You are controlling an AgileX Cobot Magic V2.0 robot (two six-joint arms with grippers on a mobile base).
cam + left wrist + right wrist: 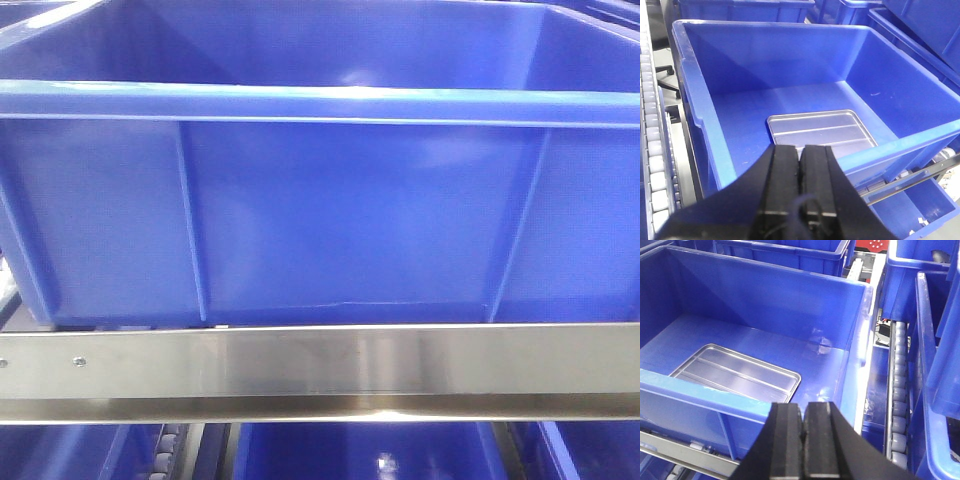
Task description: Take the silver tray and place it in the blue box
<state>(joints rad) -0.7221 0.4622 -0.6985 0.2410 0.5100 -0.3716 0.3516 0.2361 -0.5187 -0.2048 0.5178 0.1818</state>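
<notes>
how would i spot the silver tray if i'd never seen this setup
Find the big blue box, the deep crate just ahead of both wrist cameras. The silver tray lies flat on its floor, toward the near wall. It is the only shiny metal thing inside, rectangular with rounded corners and long ridges.

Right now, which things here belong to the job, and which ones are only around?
Job:
silver tray, lying flat on the box floor
blue box
left gripper and right gripper, both shut, empty

Only around:
other blue boxes
roller track
steel rail
</notes>
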